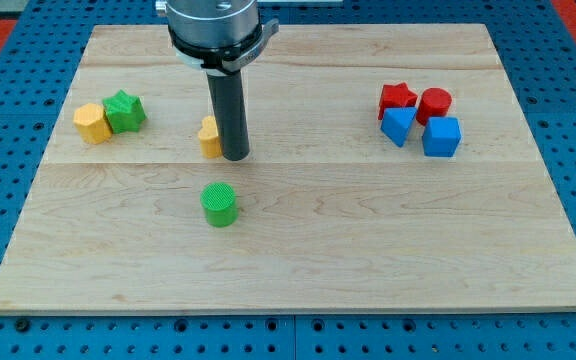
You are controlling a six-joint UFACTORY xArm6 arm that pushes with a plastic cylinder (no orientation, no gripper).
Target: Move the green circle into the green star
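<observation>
— Green on pale wood: where does the green circle point(219, 204) sit?

— Alone near the middle of the bench point(368, 250), toward the view's bottom, touching nothing. The green star point(124, 111) lies well apart, up at the view's left, pressed against a yellow block point(92, 123).

— And my tip point(234, 156)?

— It stands above the circle in the view, slightly to the right, just beside a second yellow piece point(209, 137) that the rod partly hides. It is not touching the circle.

— Why there?

— A guess: to drive the circle up and left, it needs to come round to the circle's lower right side first.

— Jaws?

— None here; the arm ends in a plain rod, holding nothing.

— Anything else?

— Two red blocks point(415, 101) and two blue blocks point(423, 131) are clustered at the view's right, clear of the likely path.
</observation>
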